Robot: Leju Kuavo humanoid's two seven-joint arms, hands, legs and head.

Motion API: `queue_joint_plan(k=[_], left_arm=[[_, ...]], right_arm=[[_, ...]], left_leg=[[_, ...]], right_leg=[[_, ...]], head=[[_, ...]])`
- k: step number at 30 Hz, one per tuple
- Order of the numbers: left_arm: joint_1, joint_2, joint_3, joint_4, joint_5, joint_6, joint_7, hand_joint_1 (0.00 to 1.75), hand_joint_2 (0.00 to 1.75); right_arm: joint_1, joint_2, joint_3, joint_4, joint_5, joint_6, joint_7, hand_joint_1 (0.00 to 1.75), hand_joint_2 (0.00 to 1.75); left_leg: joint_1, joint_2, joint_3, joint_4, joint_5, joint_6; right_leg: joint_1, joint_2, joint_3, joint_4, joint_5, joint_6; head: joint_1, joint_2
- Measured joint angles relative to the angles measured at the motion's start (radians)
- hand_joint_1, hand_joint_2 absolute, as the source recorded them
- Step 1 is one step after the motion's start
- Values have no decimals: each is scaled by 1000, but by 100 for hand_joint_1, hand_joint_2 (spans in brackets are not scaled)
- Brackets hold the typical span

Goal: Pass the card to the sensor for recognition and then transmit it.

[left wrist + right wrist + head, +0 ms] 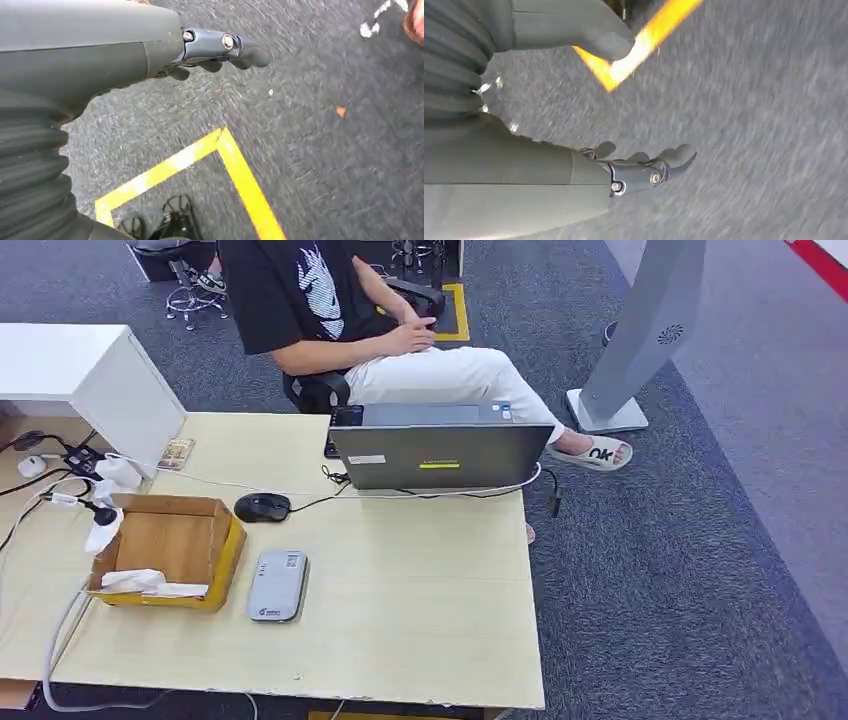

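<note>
My left hand (pixel 220 52) hangs at my side over grey carpet, fingers loosely apart and holding nothing; my right hand (pixel 644 167) hangs likewise, spread and empty. So I judge the task not yet begun. On the table (pixel 420 610), nearest me at about eleven o'clock, lies the grey card reader (pixel 277 585), just beside the cardboard box (pixel 170 550). Farther out, what may be the card (pixel 176 453) rests near the white cabinet (pixel 90 370), though I cannot be sure. Beyond, at twelve o'clock, stands the laptop (pixel 440 452), with a seated person (pixel 340 310) behind. Next I must raise an arm and reach the card.

Grey card sensor (pixel 277 585) flat on table (beside cardboard box (pixel 170 547))
</note>
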Motion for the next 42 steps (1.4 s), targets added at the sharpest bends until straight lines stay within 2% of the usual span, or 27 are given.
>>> queue_joint_plan(k=[2, 4, 5, 6, 8, 11, 14, 17, 19, 22, 25, 30, 33, 35, 39, 42], left_arm=[[-2, 3, 85, 11, -31, 6, -62, 0, 175], [-2, 12, 194, 36, -122, 7, -172, 0, 175], [-5, 13, 281, 34, -199, 8, -183, 0, 175], [-6, 10, 343, 22, -272, 8, -170, 0, 175], [-8, -7, 460, -50, -338, 4, -151, 0, 175], [-10, -49, 581, -199, -368, -8, -161, 0, 175], [-10, -84, 662, -383, -380, -14, -201, 0, 175], [-14, -111, 719, -544, -358, -29, -222, 0, 175], [-19, -139, 752, -656, -330, -31, -278, 0, 175], [-36, -186, 801, -836, -328, -2, -397, 0, 175], [-33, -207, 853, -990, -267, 10, -424, 0, 175], [-27, -229, 849, -1238, -272, 14, -425, 0, 175], [11, -235, 786, -1385, -243, 14, -425, 0, 175], [29, -238, 750, -1447, -236, 14, -425, 0, 175], [69, -247, 677, -1607, -266, 13, -425, 0, 175], [106, -249, 593, -1737, -299, 13, -425, 0, 175]], right_arm=[[5, -2, -21, 8, 20, -48, 17, 0, 175], [10, -11, -84, 24, 98, -52, 19, 0, 175], [14, -6, -143, 22, 186, -53, 37, 0, 175], [18, 5, -221, 14, 305, -54, 50, 0, 175], [16, 27, -394, -2, 498, -55, 48, 0, 175], [6, 47, -601, -12, 596, -55, 13, 0, 175], [4, 55, -734, -19, 616, -55, -19, 0, 175], [1, 59, -813, -22, 621, -53, -42, 0, 175], [-2, 60, -844, -25, 622, -50, -48, 0, 175], [-7, 61, -876, -27, 626, -48, -57, 0, 175], [-8, 64, -888, -28, 632, -48, -55, 0, 175], [-14, 75, -901, -28, 639, -43, -42, 0, 175], [-15, 83, -903, -28, 648, -40, -41, 0, 175], [-15, 86, -903, -28, 654, -40, -38, 0, 175], [-16, 92, -903, -28, 668, -35, -24, 0, 175], [-16, 98, -903, -28, 675, -33, -13, 0, 175]], left_leg=[[0, 0, 0, 0, -1, 0], [0, 1, 1, 0, -1, 0], [0, 0, 1, 0, 0, 0], [0, 0, 1, 0, 0, 0], [1, 0, 1, 0, 0, -1], [1, 0, 1, 0, 0, -1], [1, 0, 1, 0, 0, -1], [1, 0, 1, 0, 0, -1], [1, 0, 1, 0, 0, 0], [1, 0, 0, 0, 0, 0], [1, 1, 2, 0, 0, -1], [1, 0, 2, 0, 0, -1], [1, 0, 3, 0, 0, -1], [1, 0, 3, 0, 0, -1], [2, 0, 3, 0, 0, -1], [1, 0, 3, 0, 0, -1]], right_leg=[[0, 1, 0, 0, 0, 0], [0, 1, 0, 0, 0, 0], [0, 0, 0, 0, 0, 0], [0, 0, 0, 0, 0, 0], [0, 0, 0, 0, 0, 0], [1, 0, 1, 0, 0, 0], [1, 0, 1, 0, 0, 0], [1, 1, 1, 0, 0, 0], [1, 0, 1, 0, 0, 0], [1, 0, 2, 0, 0, 0], [1, 2, 1, 0, 0, 0], [1, -1, 2, 0, 0, -1], [1, 0, 1, 0, 0, -1], [1, 0, 2, 0, 0, -1], [1, 0, 0, 0, 0, -1], [1, 0, 2, 0, 0, -1]], head=[[0, 0], [0, 0], [0, 0], [0, 0], [0, 0], [0, 0], [0, 0], [-1, 0], [-1, 0], [1, 0], [0, 0], [1, 0], [0, 0], [0, 0], [0, 0], [1, 0]])
